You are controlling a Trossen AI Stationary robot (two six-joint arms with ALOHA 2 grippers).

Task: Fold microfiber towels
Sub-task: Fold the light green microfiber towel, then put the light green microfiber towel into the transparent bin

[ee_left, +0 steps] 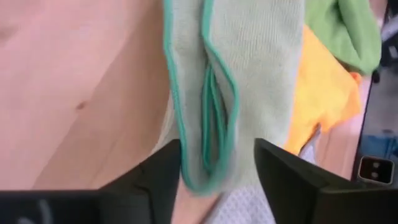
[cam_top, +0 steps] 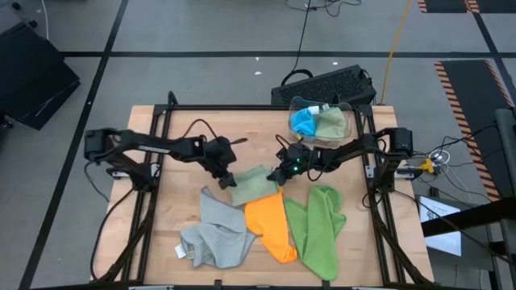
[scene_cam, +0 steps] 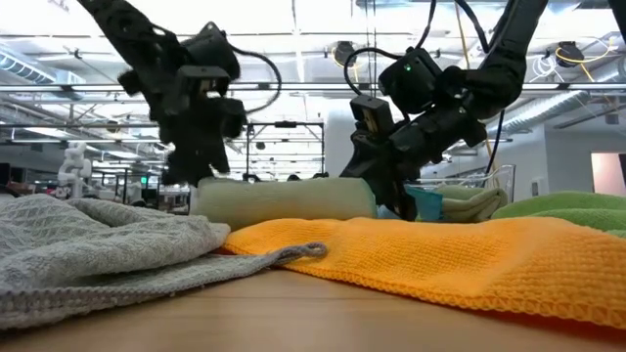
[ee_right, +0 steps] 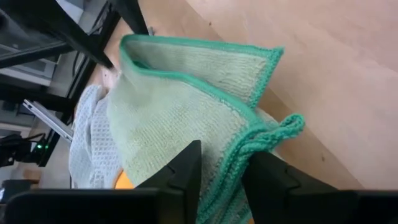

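- Towels lie across the wooden table [cam_top: 177,129]: nearest the front edge sits a crumpled grey towel [cam_top: 216,238], beside it an orange towel [cam_top: 272,226], then a lime green towel [cam_top: 317,225] to the right.
- Just behind these, mid-table, rests the folded sage green towel [cam_top: 256,184], its layered teal-stitched edges showing in both wrist views.
- The left gripper [cam_top: 225,179] hangs at the folded towel's left end. Its fingers stand parted with a clear gap, the stacked edges lying between them; whether they touch the cloth cannot be told.
- The right gripper [cam_top: 278,175] is at the towel's right end. Its fingers are only narrowly apart, with the bunched hem of a corner in the gap; whether they pinch it cannot be told.
- Farther back, at the table's right rear corner, a clear bin [cam_top: 348,122] holds a bright blue towel [cam_top: 304,122] and another sage green one [cam_top: 330,124].
- Beyond it, off the table, lies a black case [cam_top: 326,84].
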